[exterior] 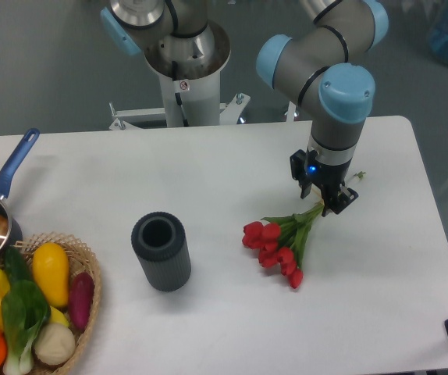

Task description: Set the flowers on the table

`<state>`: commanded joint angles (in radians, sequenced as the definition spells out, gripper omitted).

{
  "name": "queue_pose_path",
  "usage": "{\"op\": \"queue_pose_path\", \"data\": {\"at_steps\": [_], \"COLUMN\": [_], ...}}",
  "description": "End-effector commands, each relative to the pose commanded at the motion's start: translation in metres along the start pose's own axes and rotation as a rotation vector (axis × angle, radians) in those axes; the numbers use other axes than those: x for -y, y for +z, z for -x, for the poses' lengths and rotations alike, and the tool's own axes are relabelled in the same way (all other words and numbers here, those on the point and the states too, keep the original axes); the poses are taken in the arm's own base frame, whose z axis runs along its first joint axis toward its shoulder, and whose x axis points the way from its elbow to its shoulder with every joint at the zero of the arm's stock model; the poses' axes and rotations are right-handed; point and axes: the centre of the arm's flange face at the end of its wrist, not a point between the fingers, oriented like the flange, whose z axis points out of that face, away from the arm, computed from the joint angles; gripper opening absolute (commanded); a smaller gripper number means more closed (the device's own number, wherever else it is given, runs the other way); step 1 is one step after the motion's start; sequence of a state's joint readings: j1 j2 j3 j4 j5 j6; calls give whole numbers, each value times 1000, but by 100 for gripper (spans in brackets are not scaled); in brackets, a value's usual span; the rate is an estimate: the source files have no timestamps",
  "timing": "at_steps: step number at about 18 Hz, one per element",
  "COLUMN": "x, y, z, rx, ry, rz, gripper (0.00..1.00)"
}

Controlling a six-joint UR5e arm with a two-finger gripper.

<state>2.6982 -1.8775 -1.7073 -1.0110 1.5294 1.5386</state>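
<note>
Flowers (280, 244) on table (208, 172), no legible txt

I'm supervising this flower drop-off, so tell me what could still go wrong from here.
1. The gripper sits at the stem end of the flowers, whose red heads already lie on the table; lifting before fully letting go could drag the bunch.
2. The stems fan loosely, so one might snag on a finger.
3. The dark vase stands nearby, so a sideways sweep might knock it.

A small sticker (182, 85) on the robot base (185, 70) is too tiny to read.
</note>
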Motion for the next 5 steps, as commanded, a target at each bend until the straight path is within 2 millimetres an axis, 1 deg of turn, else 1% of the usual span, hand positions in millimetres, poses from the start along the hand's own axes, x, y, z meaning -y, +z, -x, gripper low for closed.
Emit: {"op": "queue_pose_path", "data": {"at_steps": [4, 5], "x": [-5, -5], "y": [-2, 1], "z": [9, 12], "rx": [45, 49], "ry": [5, 4], "rz": [-4, -5], "gripper": [100, 100]}}
